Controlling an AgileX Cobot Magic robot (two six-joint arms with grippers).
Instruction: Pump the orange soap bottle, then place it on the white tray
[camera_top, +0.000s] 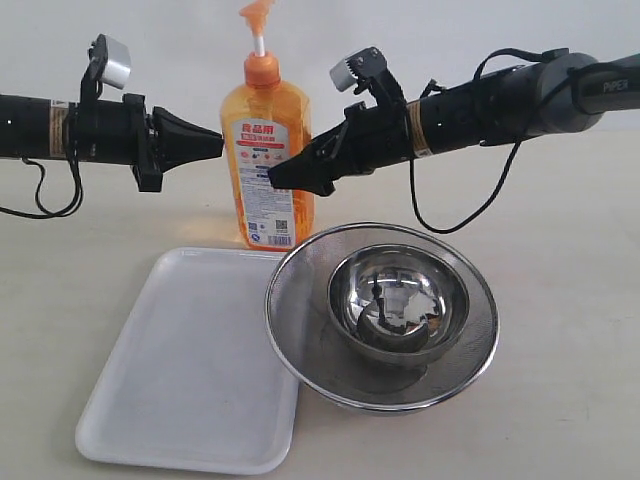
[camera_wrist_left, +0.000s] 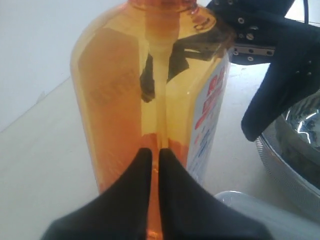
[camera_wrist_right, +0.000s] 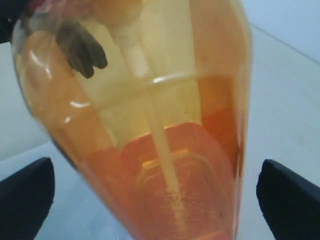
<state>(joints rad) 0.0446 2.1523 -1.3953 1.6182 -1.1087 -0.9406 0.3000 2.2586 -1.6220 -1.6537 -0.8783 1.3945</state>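
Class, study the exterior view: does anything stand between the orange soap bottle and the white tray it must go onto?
Nothing visible does. The orange soap bottle stands just behind the far edge of the white tray. The mesh strainer sits at the tray's right, off that path.

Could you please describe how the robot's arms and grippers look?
The left arm and right arm are black tubes with a tan band near the wrist. The left gripper and right gripper have black tapering fingers. A grey camera sits atop each wrist, black cables loop below, and white PIPER lettering marks the right arm.
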